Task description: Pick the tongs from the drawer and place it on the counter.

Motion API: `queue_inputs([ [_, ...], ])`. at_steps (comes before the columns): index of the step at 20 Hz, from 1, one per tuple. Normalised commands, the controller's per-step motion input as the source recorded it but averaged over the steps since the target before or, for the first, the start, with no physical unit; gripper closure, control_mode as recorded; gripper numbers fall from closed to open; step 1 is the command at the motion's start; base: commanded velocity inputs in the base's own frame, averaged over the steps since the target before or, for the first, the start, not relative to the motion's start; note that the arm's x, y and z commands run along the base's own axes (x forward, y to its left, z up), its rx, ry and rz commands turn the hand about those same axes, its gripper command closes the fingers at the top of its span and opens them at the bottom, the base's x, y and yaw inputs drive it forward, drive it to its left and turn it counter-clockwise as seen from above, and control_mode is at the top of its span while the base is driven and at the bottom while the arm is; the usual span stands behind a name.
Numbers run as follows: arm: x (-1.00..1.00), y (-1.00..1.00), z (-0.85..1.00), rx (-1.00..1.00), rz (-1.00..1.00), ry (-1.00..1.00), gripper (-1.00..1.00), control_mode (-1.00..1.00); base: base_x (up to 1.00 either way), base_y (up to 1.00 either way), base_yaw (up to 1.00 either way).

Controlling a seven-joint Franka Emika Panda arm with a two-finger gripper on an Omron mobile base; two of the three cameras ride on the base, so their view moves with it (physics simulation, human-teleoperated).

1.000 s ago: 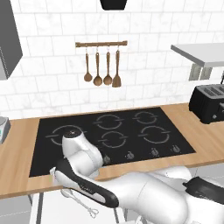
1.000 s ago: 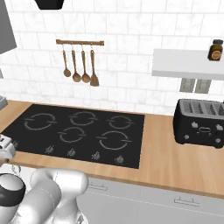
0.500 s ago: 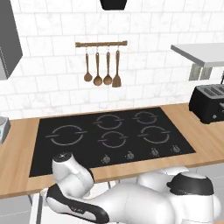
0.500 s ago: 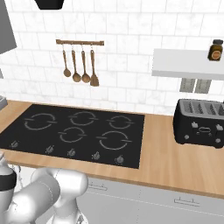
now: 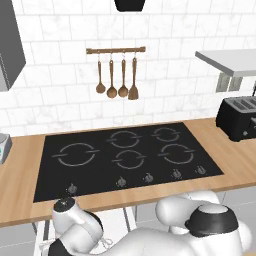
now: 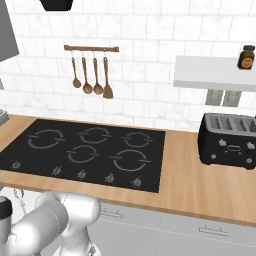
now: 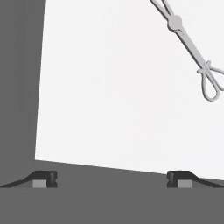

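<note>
The slim silver tongs (image 7: 188,41) lie flat on the white floor of the open drawer (image 7: 109,87), running diagonally in the upper right of the hand view with one looped tip (image 7: 211,85) at the right edge. My gripper (image 7: 111,180) hangs open above the drawer's near edge, well to the side of the tongs, with nothing between its fingertips (image 7: 43,179). In the left base view the tongs (image 5: 105,243) peek out beside my lowered arm, below the front of the wood counter (image 5: 235,160). From the right base view the tongs (image 6: 20,196) show faintly at the lower left.
A black cooktop (image 5: 125,155) is set into the counter, with a black toaster (image 6: 227,140) at the right. Wooden spoons and a spatula (image 5: 117,75) hang on a wall rail. A shelf (image 6: 210,75) carries a small jar (image 6: 246,56). Dark grey borders the drawer (image 7: 17,87).
My arm has dropped down in front of the counter, the wrist sinking from over the cooktop's front edge to the drawer's level. Nothing else has moved.
</note>
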Motion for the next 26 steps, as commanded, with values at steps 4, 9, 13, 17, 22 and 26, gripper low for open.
queue_inputs([
  [4,0.00,0.00,-0.17,0.00,0.00,0.02,-1.00,-1.00,0.00,0.00,0.00],
  [9,-0.04,0.00,-0.33,0.00,0.01,0.01,-1.00,-1.00,0.00,0.00,0.00],
  [13,-0.28,0.00,-0.34,0.00,0.00,0.09,-1.00,-1.00,0.00,0.00,0.00],
  [17,-0.35,0.01,-0.22,0.00,0.00,0.09,-1.00,-1.00,0.00,0.00,0.00],
  [22,-0.66,0.07,-0.11,0.00,0.00,0.07,-1.00,-1.00,0.00,0.00,0.00],
  [26,-0.90,0.15,-0.05,0.00,0.00,0.08,-1.00,-1.00,0.00,0.00,0.00],
])
